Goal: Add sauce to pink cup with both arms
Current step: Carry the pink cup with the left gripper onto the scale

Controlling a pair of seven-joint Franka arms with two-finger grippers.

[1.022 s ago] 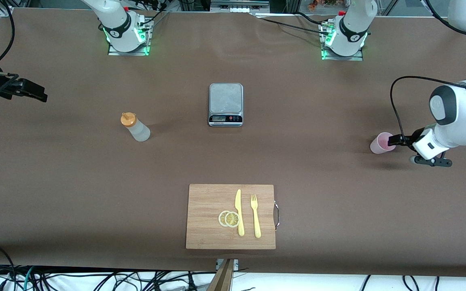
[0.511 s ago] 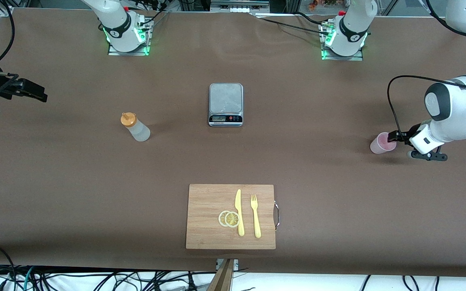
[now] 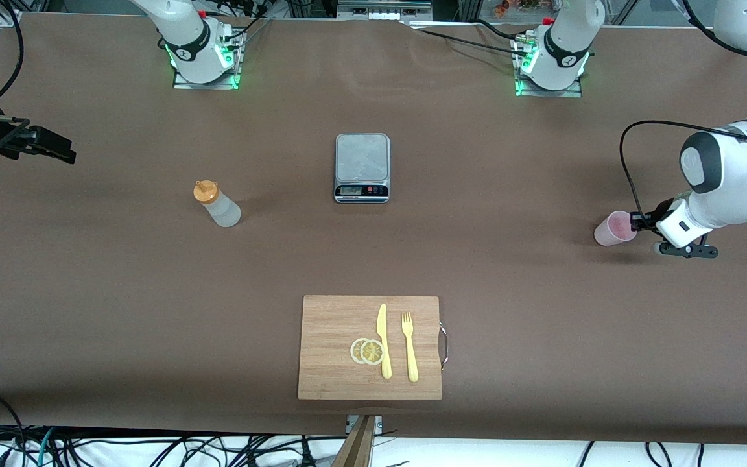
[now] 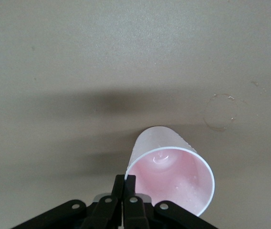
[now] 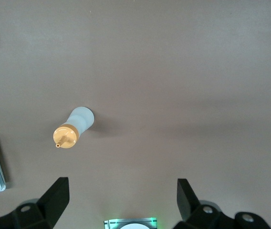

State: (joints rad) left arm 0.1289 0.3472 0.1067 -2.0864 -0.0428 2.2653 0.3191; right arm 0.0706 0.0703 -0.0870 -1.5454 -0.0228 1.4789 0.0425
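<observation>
Since a second ago the left arm has drawn its wrist down and in toward the translucent pale pink plastic cup [image 3: 615,228], and the cup has shifted very slightly with it; nothing else on the table has changed place.

Counted: one pink cup, one translucent whitish squeeze bottle with an orange nozzle cap [image 3: 216,203], one grey kitchen scale [image 3: 362,167], one bamboo cutting board [image 3: 334,350] carrying one yellow plastic knife [image 3: 383,340], one yellow plastic fork [image 3: 409,346] and two lemon slices [image 3: 367,351].

The left gripper [image 4: 125,183] is at the cup, at the left arm's end of the table — its black fingers are pressed together on the cup's rim wall, one inside and one outside. The cup appears tilted in the left wrist view [image 4: 171,174], with its pink inside showing. A faint wet ring [image 4: 220,112] marks the brown table cover [image 3: 542,324] just beside it.

The right gripper [image 5: 121,195] waits high over the right arm's end of the table, fingers spread wide, the bottle [image 5: 73,128] upright below it and well apart from the cup.

Open cover lies all around the cup toward the scale and the board; the table's edge is near on the gripper's side.
</observation>
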